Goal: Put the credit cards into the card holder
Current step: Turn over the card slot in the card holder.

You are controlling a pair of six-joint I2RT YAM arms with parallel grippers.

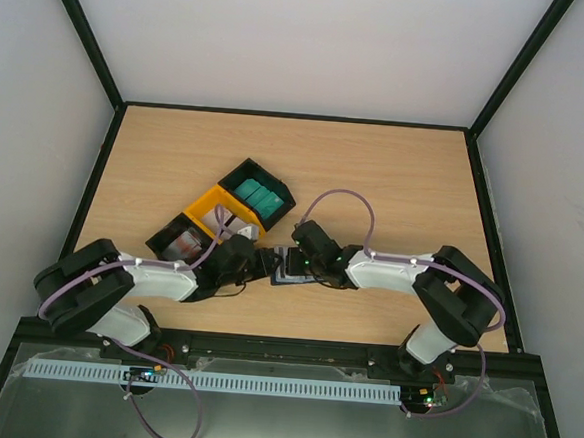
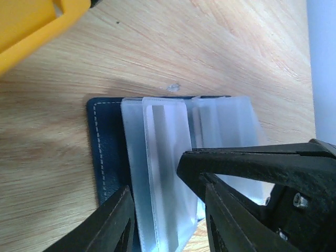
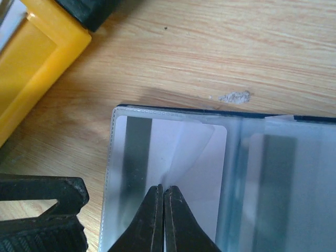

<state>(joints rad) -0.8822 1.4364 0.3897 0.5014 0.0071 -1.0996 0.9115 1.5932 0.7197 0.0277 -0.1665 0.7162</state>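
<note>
Open card holder (image 2: pixel 107 152) lay on the table (image 1: pixel 405 177), just near-right of the tray (image 1: pixel 216 204), clear sleeves facing up. On the left gripper (image 2: pixel 168 195) the jaws were spread, straddling one raised sleeve without pinching it. On the right gripper (image 3: pixel 162 190) the jaws were pressed together, tips down on a sleeve holding a white card (image 3: pixel 202 157), a fold of the clear sleeve pinched between them. The teal cards (image 1: pixel 258 197) sat in the tray's far compartment, other cards (image 1: pixel 182 242) in its near-left one.
</note>
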